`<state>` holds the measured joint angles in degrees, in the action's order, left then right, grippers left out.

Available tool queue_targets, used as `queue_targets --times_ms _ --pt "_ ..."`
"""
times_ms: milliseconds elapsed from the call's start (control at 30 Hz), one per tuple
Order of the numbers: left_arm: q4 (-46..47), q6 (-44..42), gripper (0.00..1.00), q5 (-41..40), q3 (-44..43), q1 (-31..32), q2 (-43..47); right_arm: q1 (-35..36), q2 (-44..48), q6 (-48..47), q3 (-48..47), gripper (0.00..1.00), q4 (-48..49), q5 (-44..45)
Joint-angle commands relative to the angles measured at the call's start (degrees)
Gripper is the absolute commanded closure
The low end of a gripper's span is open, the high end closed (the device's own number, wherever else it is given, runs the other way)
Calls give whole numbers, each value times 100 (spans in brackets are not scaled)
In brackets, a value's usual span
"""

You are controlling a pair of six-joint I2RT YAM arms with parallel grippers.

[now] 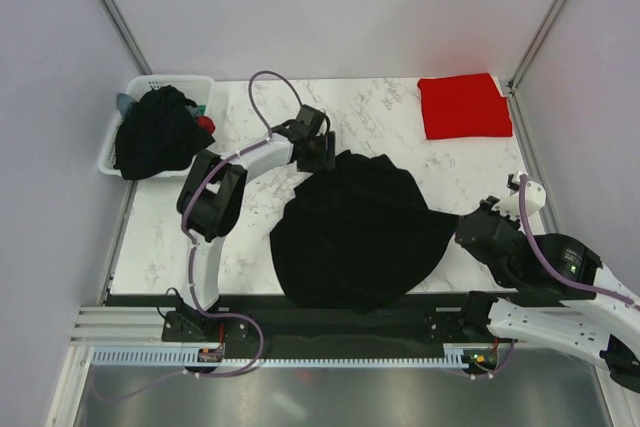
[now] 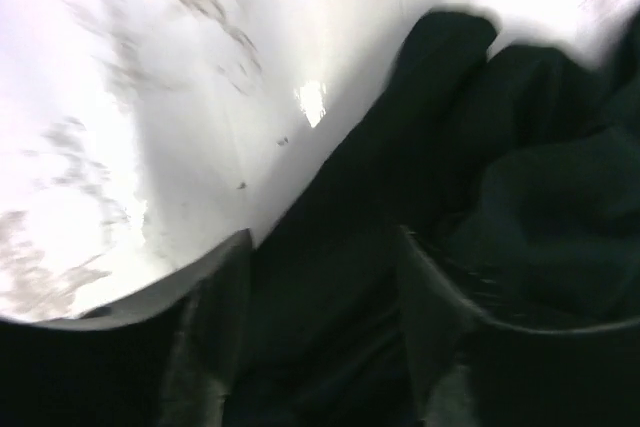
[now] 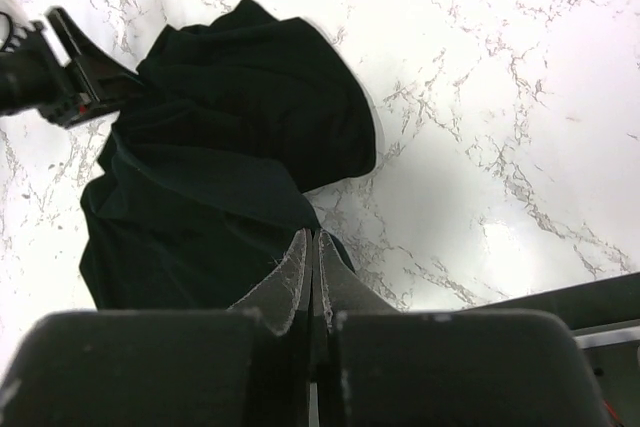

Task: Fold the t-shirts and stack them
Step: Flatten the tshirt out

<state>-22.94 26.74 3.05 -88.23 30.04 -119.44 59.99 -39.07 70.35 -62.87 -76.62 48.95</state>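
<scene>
Because the right fingers [image 3: 285, 282] are pinched shut on a corner of the black t-shirt [image 1: 355, 232] bunched mid-worktop [image 1: 380, 107], and the left fingers [image 2: 215, 322] straddle its far edge, spread apart, a shallow bite there could slip and spoil the fold.

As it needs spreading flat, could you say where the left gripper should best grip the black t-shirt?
Probably its far-left edge, from the left: the black t-shirt bunches there between the fingers of the open left gripper, opposite the corner the right gripper pinches.
</scene>
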Motion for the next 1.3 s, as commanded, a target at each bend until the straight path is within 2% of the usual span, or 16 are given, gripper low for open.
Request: queue_targets --times_ms 0,33,100,133,167,300,367,467,533,733,767,900,1000,1100,1133,1267 --pt "-404 -213 38 55 -248 247 -343 -4 49 58 47 100 -573 176" --pt "-387 -213 59 160 -248 274 -387 -4 14 58 47 100 -565 194" --pt "-334 -231 70 231 -213 318 -387 -4 -92 49 56 100 -565 212" --pt "-334 -300 89 188 -195 327 -379 -4 -127 41 56 100 -565 220" --pt "-378 -371 98 135 -195 309 -309 -4 -214 49 56 100 -556 220" --pt "-728 -249 98 -287 -11 47 366 -4 -312 -108 187 100 -355 229" --pt "-738 321 98 -489 663 -487 963 -4 -486 -424 284 100 32 308" --pt "-651 963 98 -401 2051 -1357 2640 -65 -1117 -671 -22 100 103 624" --pt "-676 1104 98 -724 2937 -1510 3923 -241 -1435 -890 -294 100 243 564" --pt "-1607 2367 98 -876 4407 -1554 6664 -2102 -2403 -2399 -1025 100 1403 -780" --pt "-1852 2553 98 -807 4584 -1554 7027 -2914 -2465 -2620 -1043 100 1535 -1304" --pt "-2363 3283 94 -60 5489 -1537 8575 -4669 -2544 -3527 -946 100 2098 -2327" --pt "-2924 3442 82 284 5624 -1528 9734 -5460 -2833 -3957 -937 100 2178 -2705" --pt "-3714 3452 77 188 5265 -1536 10123 -5883 -2922 -4099 -920 100 2256 -2907" --pt "-3840 3434 65 126 5150 -1528 10203 -6241 -2931 -4143 -902 100 2300 -3022" --pt "-3885 3128 42 21 4745 -1536 10195 -6596 -3053 -4082 -850 100 2432 -3452"
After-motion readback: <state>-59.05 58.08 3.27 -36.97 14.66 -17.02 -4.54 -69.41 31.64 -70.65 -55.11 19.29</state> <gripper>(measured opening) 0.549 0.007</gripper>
